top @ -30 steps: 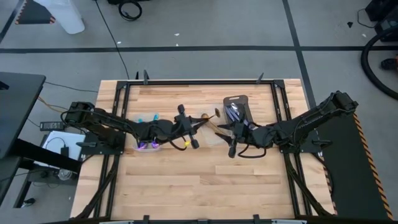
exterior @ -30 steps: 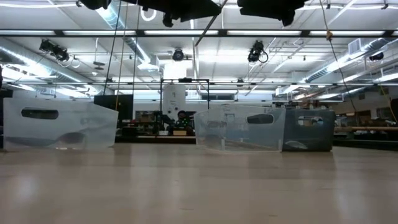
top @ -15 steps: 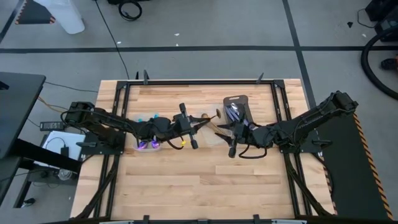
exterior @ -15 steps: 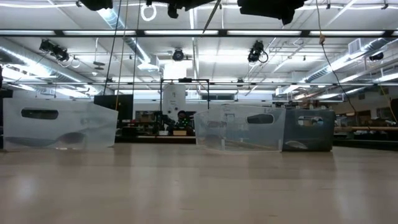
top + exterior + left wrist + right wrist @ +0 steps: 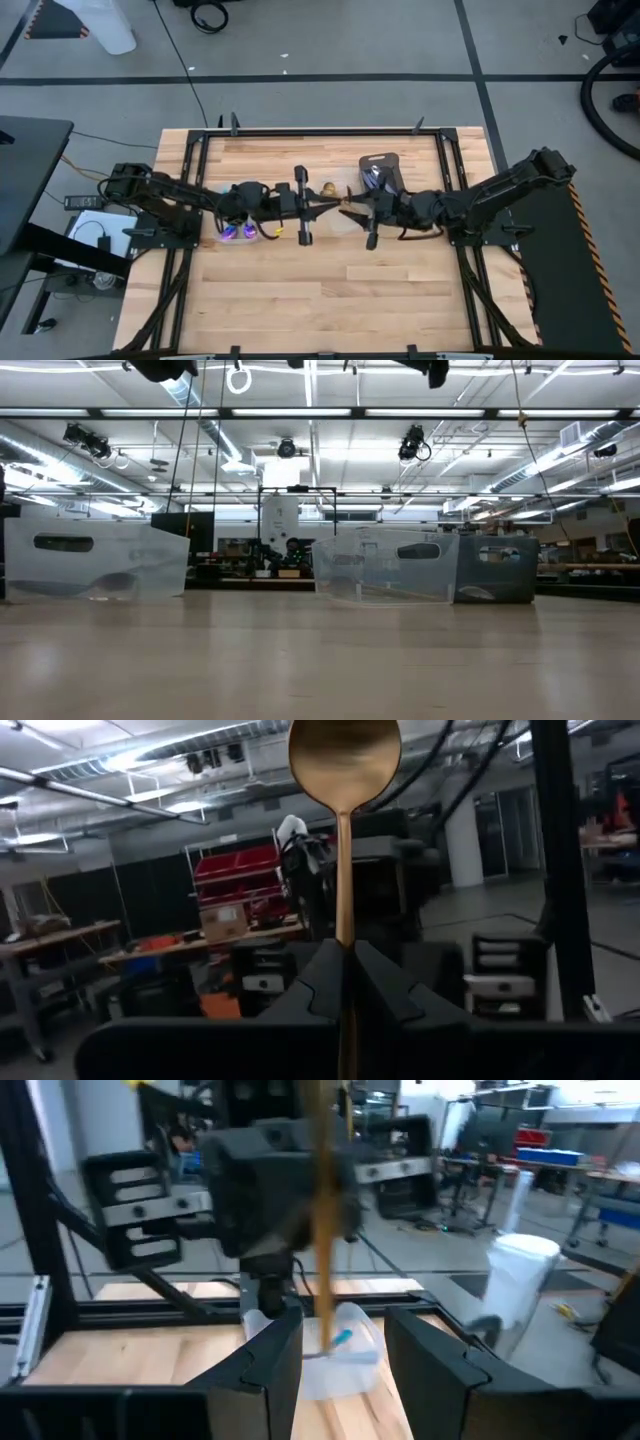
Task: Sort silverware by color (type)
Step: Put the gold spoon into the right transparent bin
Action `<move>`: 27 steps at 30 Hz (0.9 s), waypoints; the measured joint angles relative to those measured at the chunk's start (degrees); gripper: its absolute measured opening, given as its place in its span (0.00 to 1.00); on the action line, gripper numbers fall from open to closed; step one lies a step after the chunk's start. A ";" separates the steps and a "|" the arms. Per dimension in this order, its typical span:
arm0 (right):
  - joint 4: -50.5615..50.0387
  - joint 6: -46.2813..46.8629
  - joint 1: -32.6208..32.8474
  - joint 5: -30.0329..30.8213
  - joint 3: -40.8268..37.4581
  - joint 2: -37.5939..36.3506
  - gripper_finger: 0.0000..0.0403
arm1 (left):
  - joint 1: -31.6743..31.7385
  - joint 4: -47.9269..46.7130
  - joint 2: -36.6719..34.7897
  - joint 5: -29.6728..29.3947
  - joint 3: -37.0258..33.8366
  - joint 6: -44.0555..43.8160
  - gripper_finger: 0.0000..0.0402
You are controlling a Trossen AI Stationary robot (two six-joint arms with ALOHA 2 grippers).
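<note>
Spoon: gold spoon (image 5: 343,760) is up in the air over the middle of the tabletop (image 5: 320,300), not in any box. Its round end points up.
Left end effector: left end effector (image 5: 343,955) is clamped on the gold spoon's handle.
Right end effector: right end effector (image 5: 343,1320) has its two fingers apart and holds nothing. It faces the left one, and the spoon lines up with the gap between its fingers. I cannot tell if the spoon is inside the gap yet.
What just changed: a second ago the left arm held the spoon at a slant and the two arms were lower. Now the left arm is turned straight across the tabletop, and the right arm has moved up a little.
What it means: this looks like a pass from one arm to the other. The gold spoon is not sorted yet.
Other spoons: purple spoons (image 5: 237,232) lie in a clear box (image 5: 250,238) under the left arm.
Dark tray: grey tray (image 5: 378,168) sits at the back, near the right arm.
What could go wrong: if the left fingers let go before the right ones close, the spoon may fall.
</note>
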 joint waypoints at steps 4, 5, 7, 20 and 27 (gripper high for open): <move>3.76 -1.24 -2.13 -4.18 -0.02 2.55 0.38 | 0.97 1.14 0.22 3.55 0.00 -1.76 0.05; 4.83 -1.59 -2.58 -5.32 -0.02 3.08 0.38 | 1.01 1.20 0.24 4.24 0.00 -2.14 0.05; 7.19 -2.43 -3.22 -7.85 -0.02 4.17 0.38 | 0.99 1.20 0.25 5.05 0.00 -2.84 0.05; 12.97 -3.39 -5.34 -15.51 -0.02 5.31 0.21 | 1.01 -0.66 0.28 6.95 0.00 -4.49 0.05; 10.54 -2.88 -5.42 -14.12 -0.02 5.20 0.06 | 1.08 -3.63 0.14 5.75 0.00 -5.80 0.13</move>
